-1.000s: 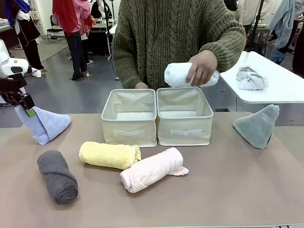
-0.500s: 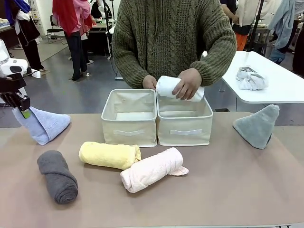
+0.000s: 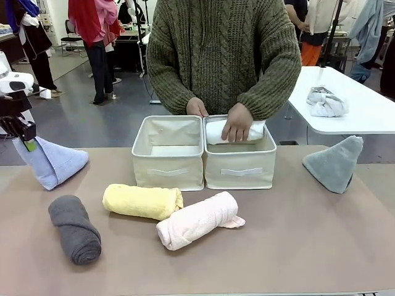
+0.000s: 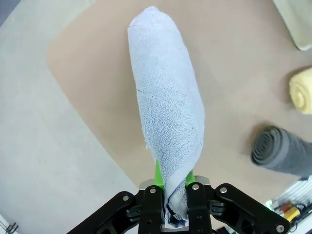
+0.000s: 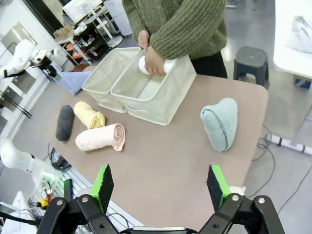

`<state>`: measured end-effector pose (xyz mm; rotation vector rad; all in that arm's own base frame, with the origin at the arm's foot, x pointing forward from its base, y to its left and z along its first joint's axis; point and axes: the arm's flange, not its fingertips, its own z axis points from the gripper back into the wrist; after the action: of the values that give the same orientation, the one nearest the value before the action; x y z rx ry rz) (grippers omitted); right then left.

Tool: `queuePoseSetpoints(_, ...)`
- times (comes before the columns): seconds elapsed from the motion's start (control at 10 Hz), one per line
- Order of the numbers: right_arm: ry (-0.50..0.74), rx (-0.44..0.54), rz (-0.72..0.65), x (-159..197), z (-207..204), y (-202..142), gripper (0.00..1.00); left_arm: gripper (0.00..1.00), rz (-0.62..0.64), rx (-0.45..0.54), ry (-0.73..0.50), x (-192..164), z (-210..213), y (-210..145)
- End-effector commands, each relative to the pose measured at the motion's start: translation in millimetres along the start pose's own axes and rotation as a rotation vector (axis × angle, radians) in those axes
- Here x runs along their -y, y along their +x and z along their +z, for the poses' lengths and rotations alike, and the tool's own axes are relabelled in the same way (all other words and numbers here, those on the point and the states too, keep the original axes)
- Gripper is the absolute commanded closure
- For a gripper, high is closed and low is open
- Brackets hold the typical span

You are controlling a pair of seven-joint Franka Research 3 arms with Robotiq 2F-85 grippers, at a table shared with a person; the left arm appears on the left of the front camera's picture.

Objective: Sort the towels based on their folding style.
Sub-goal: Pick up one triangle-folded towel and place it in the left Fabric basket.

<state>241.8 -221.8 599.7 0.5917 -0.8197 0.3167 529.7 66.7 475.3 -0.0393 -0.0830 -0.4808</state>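
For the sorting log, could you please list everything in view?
Rolled towels: four; dark grey roll, yellow roll, pink roll on the table; white roll in right bin.
Cone towels: two; light blue cone towel, left edge; grey-green cone towel, right side.
Fabric bins: two, cream, far middle, left bin adjoining right.
Cloth bundle: one, white-and-grey, white side table.
Person's hands: two; one hand on white roll, other hand at bin rims.
Left pincer: shut on light blue cone towel.
Right pincer: open, above the table.

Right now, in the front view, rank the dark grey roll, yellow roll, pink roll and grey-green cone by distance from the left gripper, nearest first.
1. Dark grey roll, front left, closest to the left gripper.
2. Yellow roll, left of centre.
3. Pink roll, centre front.
4. Grey-green cone, far right.
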Motion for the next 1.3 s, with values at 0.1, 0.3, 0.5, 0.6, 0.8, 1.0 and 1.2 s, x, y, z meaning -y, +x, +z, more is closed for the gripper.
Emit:
queuePoseSetpoints(0.1, 0.003, 0.015, 0.006, 2, -1, 0, 0.0, 1.0, -0.197, 0.087, 0.032, 47, 124, -70)
queuePoseSetpoints(0.3, 0.003, 0.015, 0.006, 2, -1, 0, 0.0, 1.0, -0.253, 0.125, 0.125, 73, 186, -113)
queuePoseSetpoints(0.5, 0.003, 0.015, 0.006, 2, -1, 0, 0.0, 1.0, -0.234, 0.105, 0.17, 79, 196, -133)
queuePoseSetpoints(0.6, 0.003, 0.015, 0.006, 2, -1, 0, 0.0, 1.0, -0.243, 0.116, 0.121, 81, 205, -125)
queuePoseSetpoints(0.8, 0.003, 0.015, 0.006, 2, -1, 0, 0.0, 1.0, -0.243, 0.116, 0.121, 81, 205, -125)
queuePoseSetpoints(1.0, 0.003, 0.015, 0.006, 2, -1, 0, 0.0, 0.84, -0.275, 0.159, 0.201, 95, 220, -134)
queuePoseSetpoints(1.2, 0.003, 0.015, 0.006, 2, -1, 0, 0.0, 0.84, -0.371, 0.189, 0.303, 126, 247, -113)
